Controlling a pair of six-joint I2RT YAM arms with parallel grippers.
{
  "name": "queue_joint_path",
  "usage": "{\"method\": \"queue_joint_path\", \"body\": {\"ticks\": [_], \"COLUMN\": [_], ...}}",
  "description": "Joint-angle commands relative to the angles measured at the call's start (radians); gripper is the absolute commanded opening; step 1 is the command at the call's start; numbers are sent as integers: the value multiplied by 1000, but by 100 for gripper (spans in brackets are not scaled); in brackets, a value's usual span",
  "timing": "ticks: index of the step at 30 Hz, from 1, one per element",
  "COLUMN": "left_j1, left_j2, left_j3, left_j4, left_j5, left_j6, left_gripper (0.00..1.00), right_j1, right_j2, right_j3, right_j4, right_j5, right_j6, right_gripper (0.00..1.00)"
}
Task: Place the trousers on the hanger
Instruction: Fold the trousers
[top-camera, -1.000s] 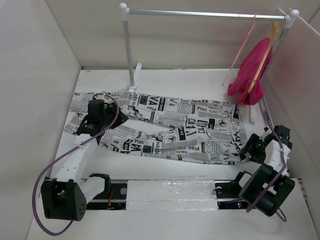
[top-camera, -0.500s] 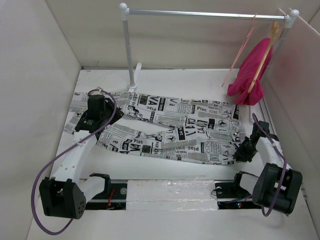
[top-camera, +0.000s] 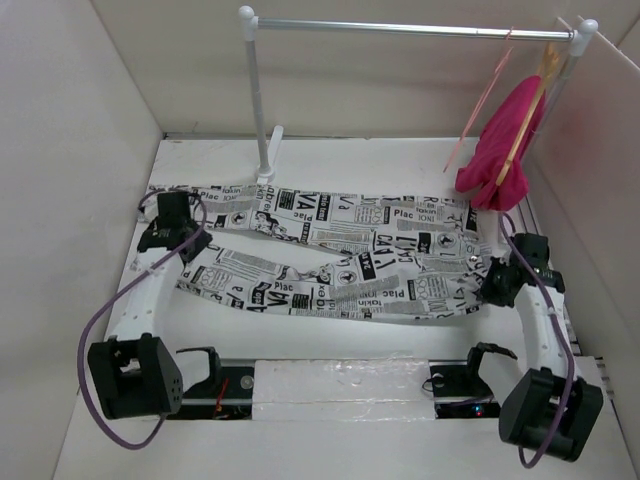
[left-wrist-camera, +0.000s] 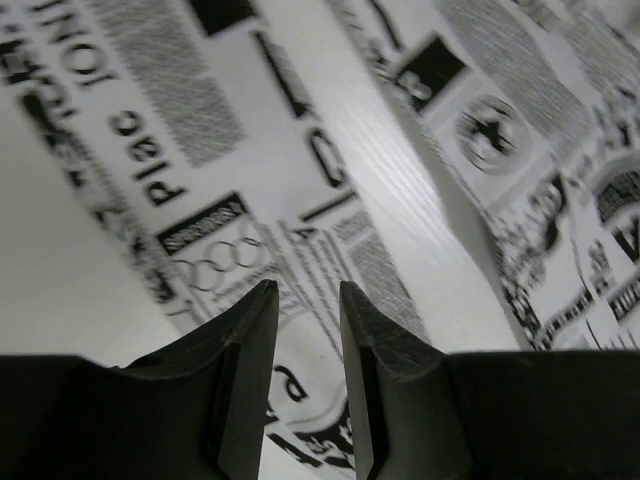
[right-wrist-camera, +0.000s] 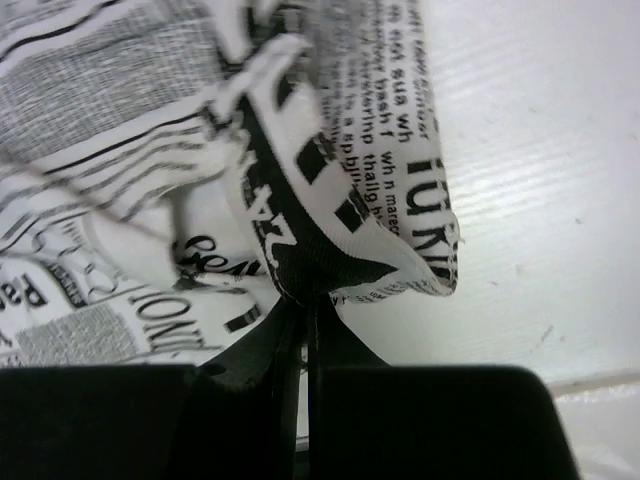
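The newspaper-print trousers (top-camera: 350, 255) lie spread across the table, waist to the right and leg ends to the left. My left gripper (top-camera: 178, 240) sits at the leg ends; in the left wrist view its fingers (left-wrist-camera: 305, 290) stand narrowly apart with nothing between them. At the waist corner my right gripper (top-camera: 493, 288) is shut on a bunched edge of the trousers (right-wrist-camera: 330, 250), fingertips together (right-wrist-camera: 305, 305). The thin salmon-pink hanger (top-camera: 483, 100) hangs on the rail at the back right, far from both grippers.
A metal clothes rail (top-camera: 400, 28) spans the back on a white post (top-camera: 257, 100). A magenta garment (top-camera: 505, 140) on a pale wooden hanger hangs at its right end. Walls close in left and right.
My left gripper has moved left, leaving the leg ends where they lay. My right gripper has swung up to the waist corner and closed on the cloth there.
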Motion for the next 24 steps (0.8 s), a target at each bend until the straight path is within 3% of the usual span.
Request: {"method": "queue_joint_path", "body": {"ticks": [1, 4, 8, 11, 17, 24], "left_j1": [149, 281, 451, 594, 551, 551], "left_j2": [38, 87, 222, 325, 370, 489], "left_j3": [-28, -29, -2, 8, 28, 15], "left_j4": [-95, -110, -116, -78, -3, 108], "left_j5": [-92, -106, -98, 15, -11, 75], "left_j6": [-23, -40, -52, -11, 18, 43], "left_gripper": [28, 30, 35, 37, 43, 45], "right_j1": [88, 112, -19, 16, 45, 54], "right_j2": [-62, -68, -4, 21, 32, 7], "right_j3": [43, 24, 12, 23, 3, -36], "right_j4": [30, 99, 131, 159, 194, 203], "right_j5": [-16, -53, -238, -253, -282, -326], "right_j6": [-87, -135, -292, -297, -303, -301], "right_gripper": [0, 0, 0, 0, 0, 0]}}
